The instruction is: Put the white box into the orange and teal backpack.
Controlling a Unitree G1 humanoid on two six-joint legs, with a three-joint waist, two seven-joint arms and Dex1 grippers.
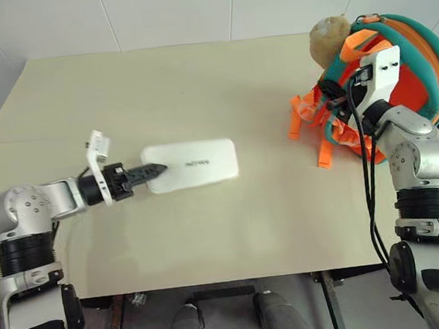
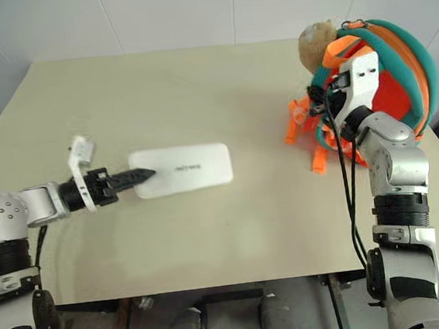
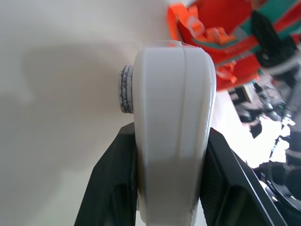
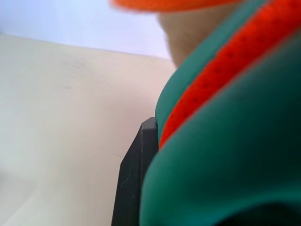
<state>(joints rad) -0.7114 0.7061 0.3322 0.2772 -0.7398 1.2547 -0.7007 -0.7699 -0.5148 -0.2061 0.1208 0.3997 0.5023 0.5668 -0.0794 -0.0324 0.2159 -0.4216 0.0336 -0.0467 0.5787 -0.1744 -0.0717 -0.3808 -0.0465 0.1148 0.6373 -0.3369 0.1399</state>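
The flat white rounded-corner plastic box (image 1: 191,165) is held up above the middle of the pale beige tabletop (image 1: 196,81), its long side running from nine to three o'clock and small dark lettering on its upper face. The left gripper (image 1: 155,170) reaches in from nine o'clock, and its two black fingers (image 3: 117,183) are clamped on the box's near short end; in the left wrist view they press against either side of the white shell, which fills the gap between them.

Farther off, at about two o'clock from the box and well apart from it, the small rounded bright-orange fabric backpack with teal trim (image 1: 416,68) stands near the table's far right corner. Orange webbing straps with buckles (image 1: 309,121) spill from it toward the box. A tan plush animal head (image 1: 329,39) sits on its far upper side, at eleven o'clock.

The right gripper (image 1: 351,82) is raised against the backpack's front. In the right wrist view one black finger (image 4: 134,183) lies tight against the teal edge; whether its fingers grip the fabric cannot be told.
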